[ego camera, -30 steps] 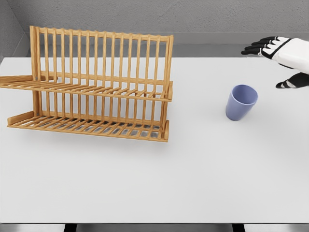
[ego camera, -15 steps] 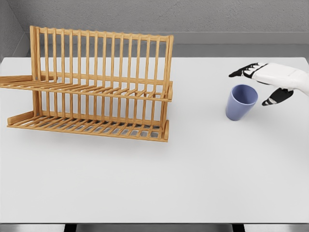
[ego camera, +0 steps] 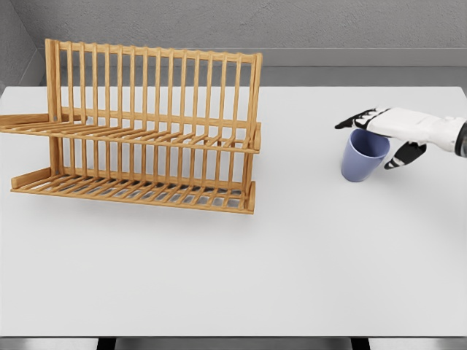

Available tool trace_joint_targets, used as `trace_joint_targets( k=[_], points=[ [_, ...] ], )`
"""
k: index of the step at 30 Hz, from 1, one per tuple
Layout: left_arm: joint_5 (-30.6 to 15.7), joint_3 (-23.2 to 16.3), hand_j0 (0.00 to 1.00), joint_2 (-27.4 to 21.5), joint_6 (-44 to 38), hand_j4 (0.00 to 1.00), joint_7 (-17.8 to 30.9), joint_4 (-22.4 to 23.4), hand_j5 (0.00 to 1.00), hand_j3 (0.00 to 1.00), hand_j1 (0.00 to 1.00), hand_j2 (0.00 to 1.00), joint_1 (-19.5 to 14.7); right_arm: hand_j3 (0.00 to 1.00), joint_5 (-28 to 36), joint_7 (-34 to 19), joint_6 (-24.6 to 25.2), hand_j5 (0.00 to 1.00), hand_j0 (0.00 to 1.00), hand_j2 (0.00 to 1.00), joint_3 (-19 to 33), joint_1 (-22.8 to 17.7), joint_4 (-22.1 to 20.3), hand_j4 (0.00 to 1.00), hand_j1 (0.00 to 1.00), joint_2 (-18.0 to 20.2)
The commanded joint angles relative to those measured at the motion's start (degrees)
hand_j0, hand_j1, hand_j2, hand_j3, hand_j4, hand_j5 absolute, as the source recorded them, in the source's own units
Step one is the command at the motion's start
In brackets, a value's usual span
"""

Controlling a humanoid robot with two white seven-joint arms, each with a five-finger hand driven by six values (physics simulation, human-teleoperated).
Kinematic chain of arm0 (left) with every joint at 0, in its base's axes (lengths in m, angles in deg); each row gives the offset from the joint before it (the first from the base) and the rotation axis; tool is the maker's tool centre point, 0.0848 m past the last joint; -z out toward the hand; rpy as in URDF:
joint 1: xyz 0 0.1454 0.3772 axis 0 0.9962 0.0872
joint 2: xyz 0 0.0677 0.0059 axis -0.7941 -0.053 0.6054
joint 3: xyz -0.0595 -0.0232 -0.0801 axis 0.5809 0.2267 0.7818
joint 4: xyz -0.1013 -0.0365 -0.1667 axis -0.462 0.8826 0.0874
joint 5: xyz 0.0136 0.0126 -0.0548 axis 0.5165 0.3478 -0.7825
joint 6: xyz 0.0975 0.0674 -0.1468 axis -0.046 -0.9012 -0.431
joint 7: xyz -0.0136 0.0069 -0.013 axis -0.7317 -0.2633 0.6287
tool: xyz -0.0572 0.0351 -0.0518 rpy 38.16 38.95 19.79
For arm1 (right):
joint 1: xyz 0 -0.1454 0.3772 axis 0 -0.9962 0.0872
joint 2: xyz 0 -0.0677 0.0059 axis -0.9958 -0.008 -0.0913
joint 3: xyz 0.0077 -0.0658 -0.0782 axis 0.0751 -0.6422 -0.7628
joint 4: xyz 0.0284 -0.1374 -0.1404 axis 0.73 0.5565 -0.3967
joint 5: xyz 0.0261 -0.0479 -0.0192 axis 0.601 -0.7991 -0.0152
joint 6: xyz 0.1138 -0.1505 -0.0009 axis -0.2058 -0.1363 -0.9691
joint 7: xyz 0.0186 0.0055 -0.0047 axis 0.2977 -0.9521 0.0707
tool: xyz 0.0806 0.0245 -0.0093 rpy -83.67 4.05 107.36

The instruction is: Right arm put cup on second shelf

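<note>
Cup (ego camera: 363, 154): blue, tapered, upright on the white desk (ego camera: 292, 255), right of centre, mouth open upward and tipped slightly toward the camera. It stands well apart from the wooden rack (ego camera: 146, 131), which sits on the left half of the desk.

Right hand (ego camera: 387, 135): fingers spread over the far rim of the cup, thumb down beside the cup's right wall. Open, holding nothing; whether any finger touches the rim cannot be told from this view. Left hand not in view.

Handling, as a judgement: the cup looks rigid, thin-walled and light, probably smooth, so it could slip or tip under a sideways push. The taper narrows toward the base; a wrap around the upper body, thumb opposite fingers, seems the securest hold. A pinch at the rim alone risks rotation.

Room: bare desk between cup and rack, nothing in the path. The desk's right edge lies near the arm. The second shelf (ego camera: 139, 135) is the upper slatted tier; its upright back slats and raised right end post limit the approach, so entry from the front, above the shelf's front rail, looks clearest.
</note>
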Motion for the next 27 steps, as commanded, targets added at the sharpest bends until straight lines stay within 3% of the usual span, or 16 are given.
trace_joint_targets(
  k=[1, 13, 16, 17, 27],
  points=[
    [0.0, 0.03, 1.0, 0.0, 0.0, 1.0, 0.01, 0.0, 1.0, 1.0, 1.0, 1.0, 0.0, 1.0, 0.25, 0.02, 0.12, 1.0, 1.0, 1.0, -0.71, 0.0, 0.75, 1.0, 1.0, -0.13],
    [0.0, 0.03, 1.0, 0.0, 0.0, 1.0, 0.01, 0.0, 1.0, 1.0, 1.0, 1.0, 0.0, 1.0, 0.16, 0.02, 0.03, 1.0, 1.0, 1.0, -1.14, 1.05, 2.15, 1.0, 1.0, -1.19],
    [0.0, 0.03, 1.0, 0.0, 0.0, 1.0, 0.01, 0.0, 1.0, 1.0, 1.0, 1.0, 0.0, 0.73, 0.16, 0.02, 0.03, 0.73, 0.73, 0.73, -1.32, 1.05, 2.07, 0.73, 0.73, -1.19],
    [0.0, 0.03, 1.0, 0.0, 0.0, 1.0, 0.01, 0.0, 1.0, 1.0, 1.0, 1.0, 0.0, 0.69, 0.16, 0.02, 0.03, 0.69, 0.69, 0.69, -1.67, 1.14, 2.07, 0.69, 0.69, -1.19],
    [0.0, 0.03, 1.0, 0.0, 0.0, 1.0, 0.01, 0.0, 1.0, 1.0, 1.0, 1.0, 0.0, 0.64, -0.01, 0.02, -0.24, 0.64, 0.64, 0.64, -0.97, 1.23, 0.84, 0.64, 0.64, -0.48]
  ],
)
